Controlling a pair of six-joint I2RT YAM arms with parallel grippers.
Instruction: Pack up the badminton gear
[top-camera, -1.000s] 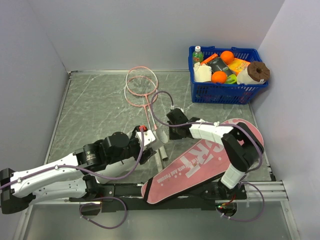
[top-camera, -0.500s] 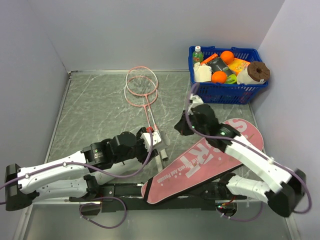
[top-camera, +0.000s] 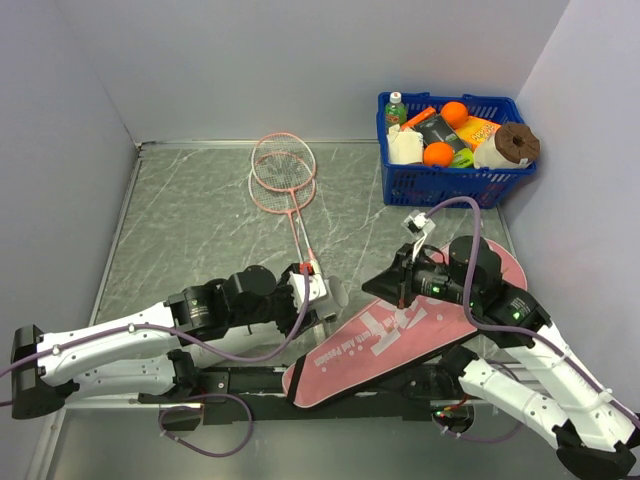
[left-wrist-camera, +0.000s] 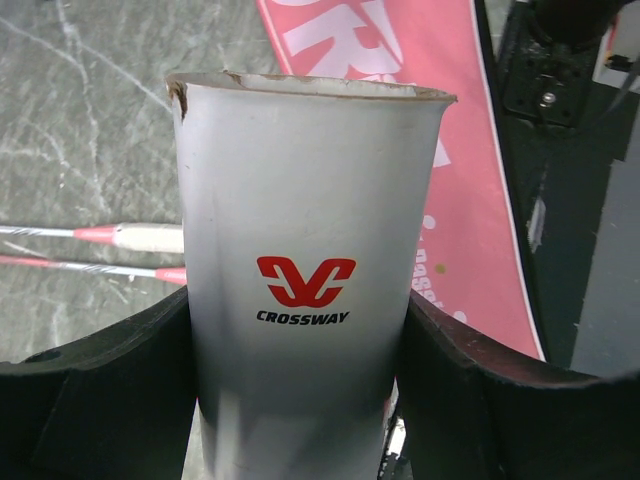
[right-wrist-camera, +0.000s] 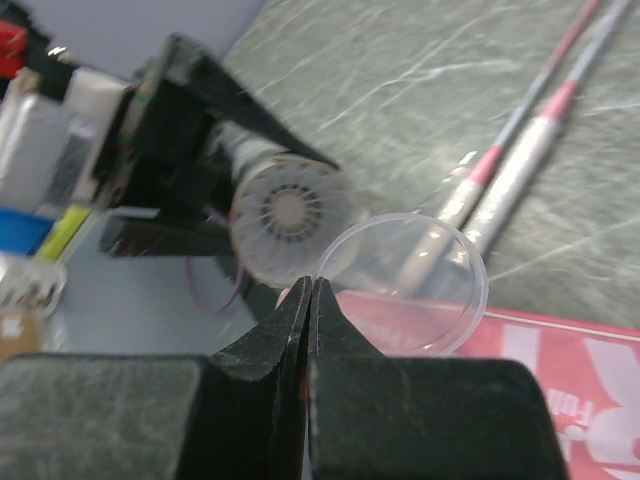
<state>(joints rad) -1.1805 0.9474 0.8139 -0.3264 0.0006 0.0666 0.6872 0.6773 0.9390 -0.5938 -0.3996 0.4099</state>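
My left gripper (left-wrist-camera: 305, 400) is shut on the white tube (left-wrist-camera: 310, 250), a black finger (left-wrist-camera: 110, 390) pressed to each side. From above, the tube (top-camera: 331, 294) is tilted in the left gripper (top-camera: 318, 296), its mouth facing right. My right gripper (right-wrist-camera: 312, 288) is shut on the rim of a clear round lid (right-wrist-camera: 410, 285), held just right of the tube's mouth (right-wrist-camera: 290, 215); a ribbed white shuttlecock shows inside. The pink bag (top-camera: 430, 320) lies under the right gripper (top-camera: 388, 284). Two pink rackets (top-camera: 283, 175) lie behind, handles (right-wrist-camera: 520, 170) toward me.
A blue basket (top-camera: 455, 185) of groceries stands at the back right corner. Grey walls close the table at the left, back and right. The black rail (top-camera: 250, 382) with the arm bases runs along the near edge.
The right arm has risen and now points its gripper, lid in it, left at the tube's mouth. The left gripper has carried the tube slightly right.
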